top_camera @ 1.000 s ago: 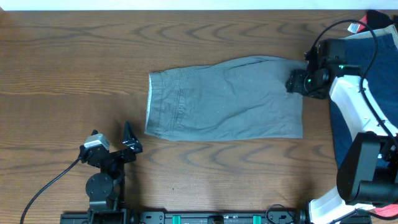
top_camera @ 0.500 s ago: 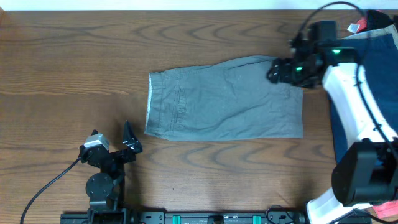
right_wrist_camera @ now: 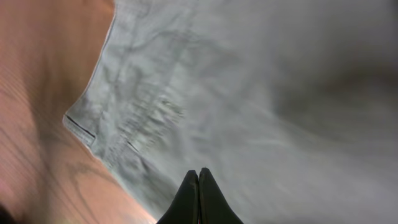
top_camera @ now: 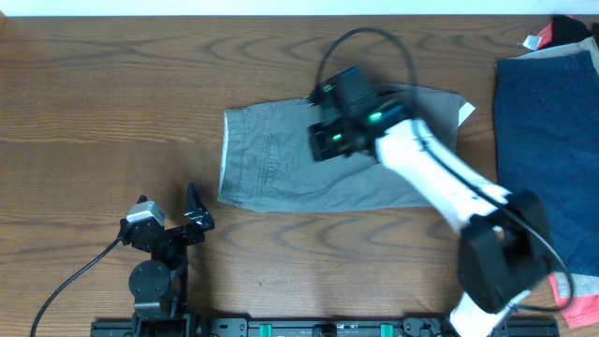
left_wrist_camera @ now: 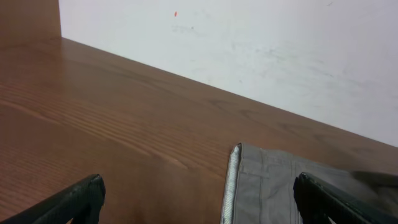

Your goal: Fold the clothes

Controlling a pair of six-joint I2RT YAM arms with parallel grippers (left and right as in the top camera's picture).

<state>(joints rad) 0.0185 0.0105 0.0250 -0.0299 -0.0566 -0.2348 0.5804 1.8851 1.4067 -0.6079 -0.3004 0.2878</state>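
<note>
The grey-taupe shorts (top_camera: 271,159) lie flat mid-table, waistband to the left. My right gripper (top_camera: 323,142) hangs over their middle. In the right wrist view it (right_wrist_camera: 199,173) is shut, the fingertips meeting with no cloth showing between them above the blurred grey shorts (right_wrist_camera: 261,93). A small white tag (top_camera: 465,110) sticks out at the shorts' top right corner. My left gripper (top_camera: 167,201) rests open near the front left, and its wrist view (left_wrist_camera: 202,205) shows the waistband (left_wrist_camera: 235,180) between the fingers. Navy blue shorts (top_camera: 547,140) lie at the right edge.
Black and red pieces (top_camera: 573,28) sit at the far right corner, with an orange-red bit (top_camera: 585,304) at the front right. My white right arm (top_camera: 440,178) crosses the grey shorts' right half. A white wall (left_wrist_camera: 249,50) runs behind the table.
My right gripper has shut and swept left from the shorts' top right corner to their middle. A white tag now shows at that corner. The left arm has not moved.
</note>
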